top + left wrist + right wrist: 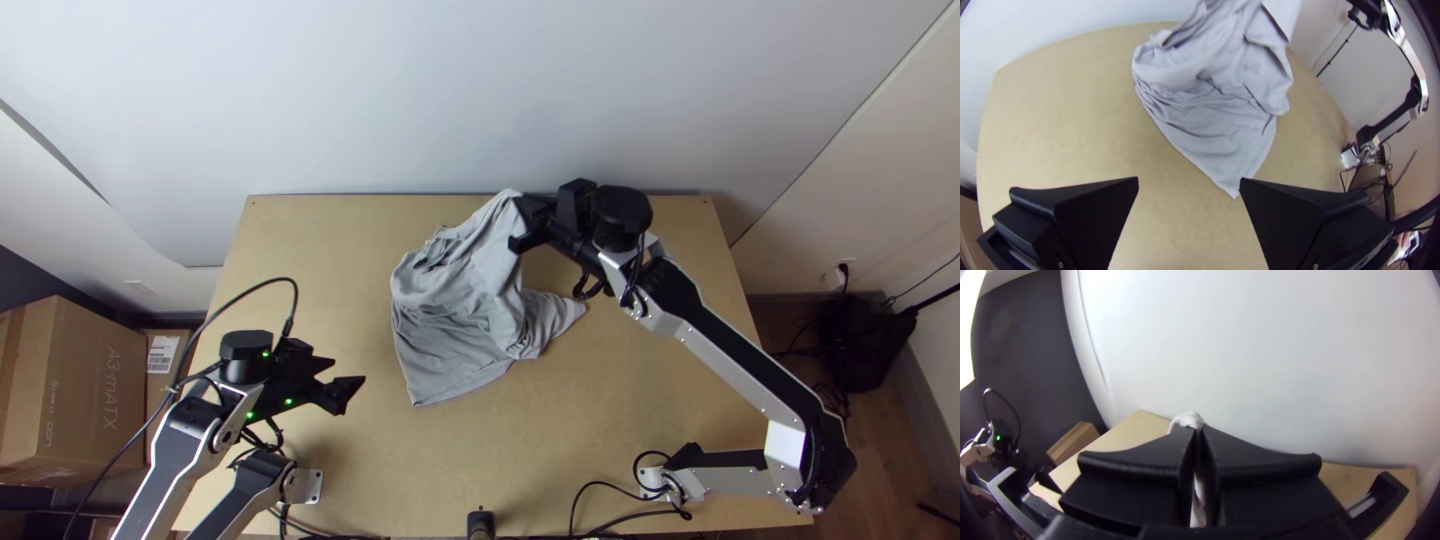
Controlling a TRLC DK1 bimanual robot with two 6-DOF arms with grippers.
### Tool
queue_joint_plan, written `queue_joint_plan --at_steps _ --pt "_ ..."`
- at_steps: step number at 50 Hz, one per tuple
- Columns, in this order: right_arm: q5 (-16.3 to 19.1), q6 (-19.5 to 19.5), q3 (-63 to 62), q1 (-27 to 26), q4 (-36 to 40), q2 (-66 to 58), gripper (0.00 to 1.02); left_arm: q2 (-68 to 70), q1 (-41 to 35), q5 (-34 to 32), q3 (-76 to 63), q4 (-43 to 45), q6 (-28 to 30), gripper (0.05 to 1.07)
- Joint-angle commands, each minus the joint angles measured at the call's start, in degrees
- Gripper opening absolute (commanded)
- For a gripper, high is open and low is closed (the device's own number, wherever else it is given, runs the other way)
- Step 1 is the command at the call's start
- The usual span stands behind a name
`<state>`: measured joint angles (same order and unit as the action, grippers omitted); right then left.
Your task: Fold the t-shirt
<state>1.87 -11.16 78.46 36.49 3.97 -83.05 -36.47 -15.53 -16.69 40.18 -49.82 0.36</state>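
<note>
The grey t-shirt [460,300] lies bunched in the middle of the table, its upper part lifted toward the back edge. My right gripper [520,222] is at that raised part; in the right wrist view the gripper [1198,435] is shut on a bit of the cloth [1191,419]. To the left of the shirt, my left gripper [345,377] stands open and holds nothing. In the left wrist view, the shirt [1215,115] hangs down to the table beyond the open left gripper [1189,182], with a flatter corner lying nearest to it.
The wooden table [620,410] carries both arms, with black cables along its near edge. A white wall [480,100] rises behind the far edge. Cardboard boxes [75,390] stand off the left side, and a black bag [865,340] is on the floor at the right.
</note>
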Motion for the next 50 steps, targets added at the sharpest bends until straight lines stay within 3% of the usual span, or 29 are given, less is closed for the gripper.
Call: queue_joint_plan --at_steps 1,17,26,33,50 --pt "-1.8 -1.7 3.7 -3.3 -0.8 -1.1 0.03 -0.4 -2.0 0.3 -4.2 2.0 1.7 1.03" --pt "-4.4 -2.3 9.6 -10.7 -0.7 -1.7 0.03 -3.9 -5.5 1.0 -5.6 7.6 1.2 1.03" --pt "-5.7 -2.4 10.5 -10.7 -0.5 -1.4 0.03 -10.8 -7.6 3.2 -5.4 10.8 1.1 1.02" --pt "-6.3 -2.3 10.9 -10.5 0.3 -1.2 0.03 -21.9 -13.4 7.5 -2.0 11.6 -3.0 1.02" --pt "-7.6 -2.3 12.2 -10.4 2.1 -0.3 0.03 -35.1 -25.5 8.0 0.2 16.0 -8.8 1.01"
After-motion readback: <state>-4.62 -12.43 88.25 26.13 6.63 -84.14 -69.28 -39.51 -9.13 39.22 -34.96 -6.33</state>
